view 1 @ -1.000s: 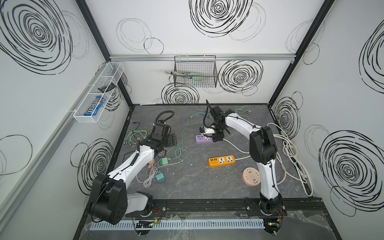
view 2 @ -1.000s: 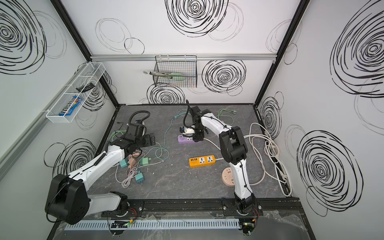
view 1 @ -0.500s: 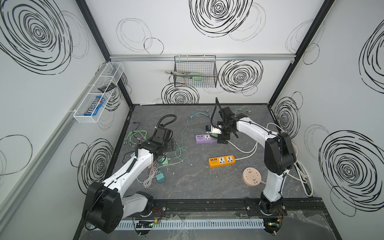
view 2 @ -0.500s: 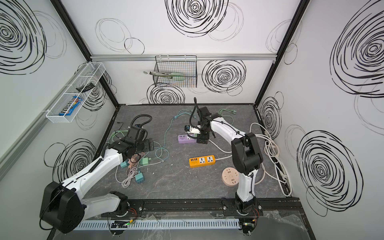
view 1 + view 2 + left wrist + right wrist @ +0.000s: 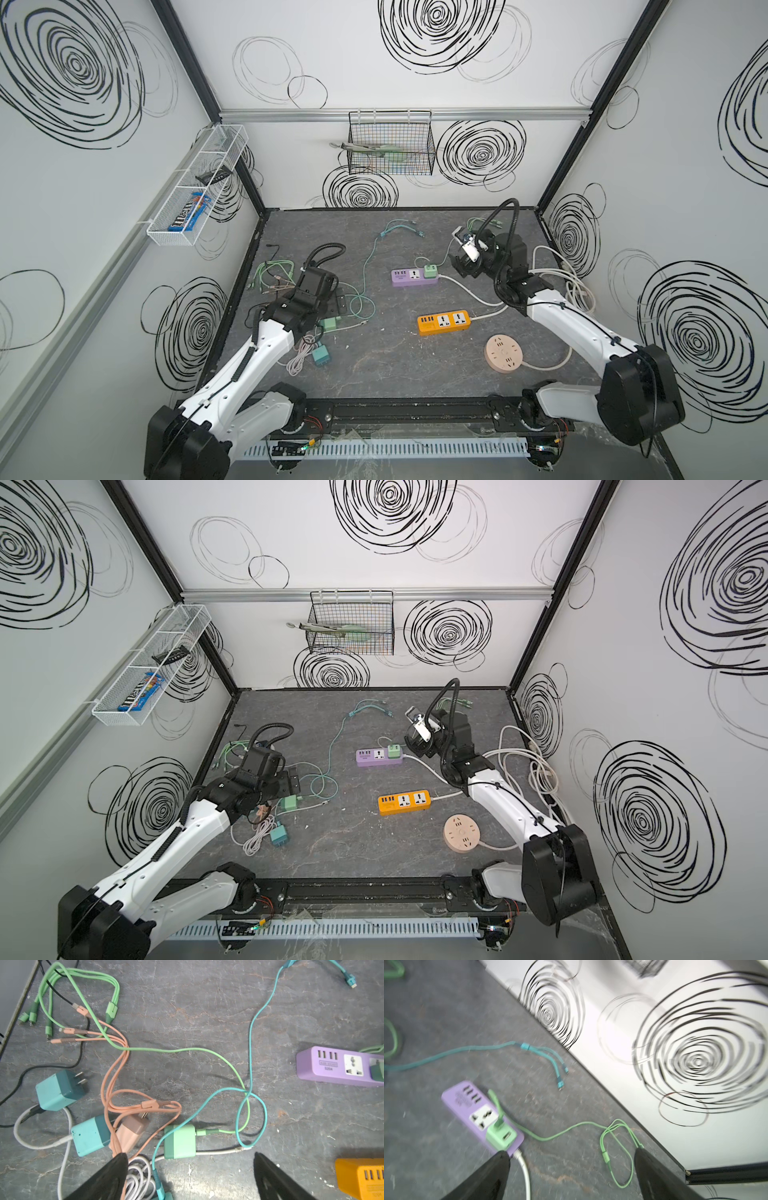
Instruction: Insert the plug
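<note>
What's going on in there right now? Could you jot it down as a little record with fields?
Plug: light green charger, seated in purple power strip
Right gripper: open, empty, near the strip's corded end
Left gripper: open, empty, above tangled cables
Lying loose: teal charger, pink charger, second green charger
Nothing plugged in: orange power strip, round socket

a robotics lab: swirl-printed panels [image 5: 415, 83] enclose a tabletop [image 5: 395, 365] with robot arms [image 5: 266, 349].
</note>
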